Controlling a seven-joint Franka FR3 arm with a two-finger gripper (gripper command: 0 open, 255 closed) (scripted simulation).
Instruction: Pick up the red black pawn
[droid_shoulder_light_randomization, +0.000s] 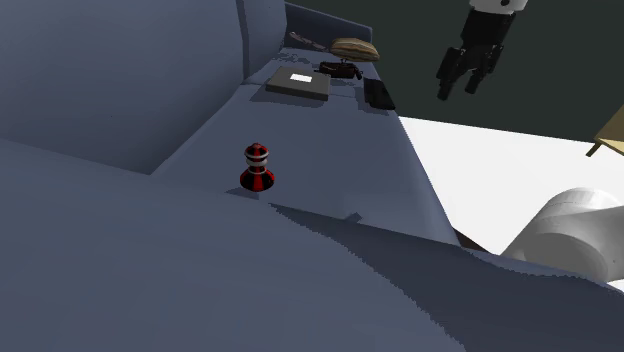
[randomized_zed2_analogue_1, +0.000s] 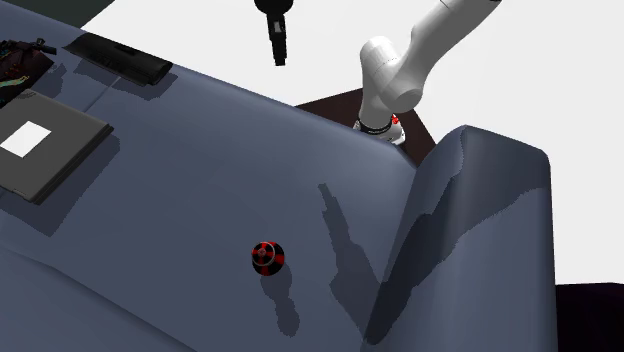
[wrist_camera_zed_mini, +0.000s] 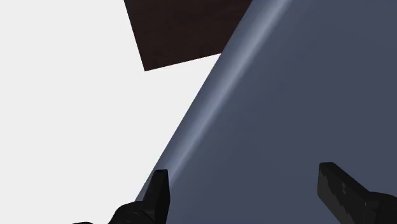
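The pawn (droid_shoulder_light_randomization: 258, 168) is striped red and black and stands upright on the blue-grey sofa seat (droid_shoulder_light_randomization: 330, 150). Seen from above in the second exterior view, the pawn (randomized_zed2_analogue_1: 267, 256) is a round red-and-black disc casting a shadow. My black gripper (droid_shoulder_light_randomization: 458, 85) hangs high in the air, far to the shoulder view's right of the pawn, beyond the seat's edge. In the second exterior view the gripper (randomized_zed2_analogue_1: 279, 55) hovers well above the seat. In the wrist view the gripper (wrist_camera_zed_mini: 248, 191) is open, its fingers (wrist_camera_zed_mini: 156, 191) wide apart over the seat's edge with nothing between them.
A dark flat book with a white label (droid_shoulder_light_randomization: 298, 83), a dark remote (droid_shoulder_light_randomization: 378, 94) and a tan object (droid_shoulder_light_randomization: 354, 48) lie at the seat's far end. The sofa backrest (droid_shoulder_light_randomization: 120, 80) rises beside the pawn. White floor (droid_shoulder_light_randomization: 500, 170) lies beyond the seat's edge.
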